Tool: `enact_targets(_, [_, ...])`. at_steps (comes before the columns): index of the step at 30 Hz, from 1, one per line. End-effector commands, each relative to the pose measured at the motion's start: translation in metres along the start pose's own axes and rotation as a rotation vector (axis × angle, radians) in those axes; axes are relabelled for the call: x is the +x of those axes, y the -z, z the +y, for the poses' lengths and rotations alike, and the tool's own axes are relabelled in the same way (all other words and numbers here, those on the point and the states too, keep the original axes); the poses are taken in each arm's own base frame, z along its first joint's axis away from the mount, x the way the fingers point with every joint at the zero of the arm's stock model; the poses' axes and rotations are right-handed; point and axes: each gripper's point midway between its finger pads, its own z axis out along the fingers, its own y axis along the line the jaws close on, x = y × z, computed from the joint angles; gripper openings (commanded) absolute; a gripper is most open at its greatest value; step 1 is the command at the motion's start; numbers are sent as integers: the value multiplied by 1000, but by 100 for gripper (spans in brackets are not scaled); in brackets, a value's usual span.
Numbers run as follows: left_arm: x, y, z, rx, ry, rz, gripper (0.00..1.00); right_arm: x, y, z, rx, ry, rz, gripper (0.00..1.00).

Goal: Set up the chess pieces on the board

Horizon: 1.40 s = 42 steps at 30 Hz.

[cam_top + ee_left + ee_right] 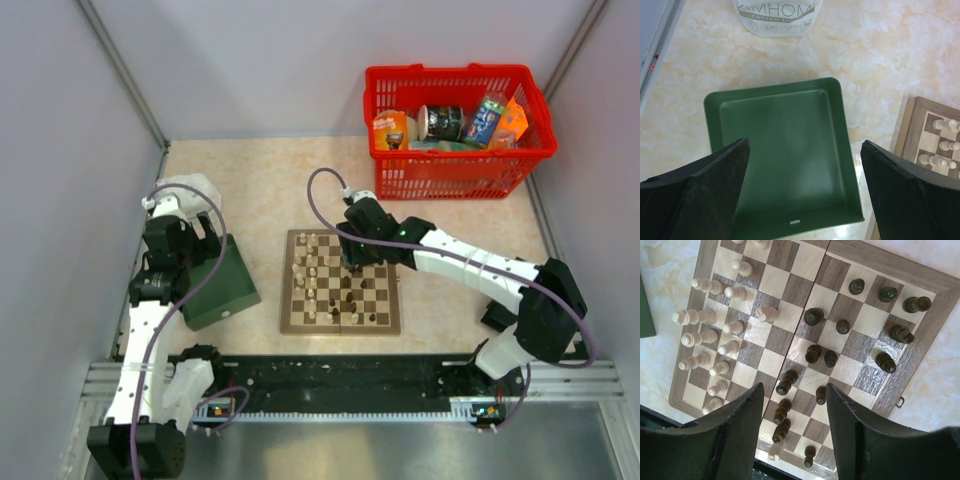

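1. Marbled beige tabletop [260,190] fills the walled cell, with a red basket [455,170] of packets at the far right and a green tray [780,150] at the left.
2. Centre stage, the wooden chessboard [340,329] lies flat. The cream pieces [705,335] stand in two rough rows along its left side, and one of them sits alone nearer the middle.
3. Dark pieces [815,352] are scattered over the middle and right half, upright and only partly ranked along the right edge.
4. Above the board's middle hangs the right claw [794,390], half parted and grasping nothing; board squares show between its fingers.
5. Directly beneath that gap runs a short file of dark pieces. Each one stands with its long axis vertical, pointing up at the claw, so a straight descent looks like the natural approach.
6. Neighbouring pieces stand close, so a finger could knock one over.
7. Over the green tray hovers the left claw [805,145], spread wide and empty, well apart from the dark pieces.
8. By my judgement the right arm is the nearer one for the coming pick.
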Motion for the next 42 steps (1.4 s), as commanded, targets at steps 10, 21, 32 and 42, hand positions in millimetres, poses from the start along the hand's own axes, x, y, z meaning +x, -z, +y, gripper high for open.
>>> enact_targets(10, [-6, 1, -1, 3, -4, -23, 98, 7, 4, 27, -50, 11, 7, 53])
enact_targets(21, [-6, 1, 0, 3, -3, -27, 98, -26, 24, 13, 22, 25, -91, 60])
enact_targets(32, [-6, 2, -1, 5, -3, -28, 98, 25, -5, 30, -45, 19, 86, 54])
enact_targets(42, [-5, 2, 0, 4, -3, -26, 98, 41, -21, 30, -22, 39, 149, 49])
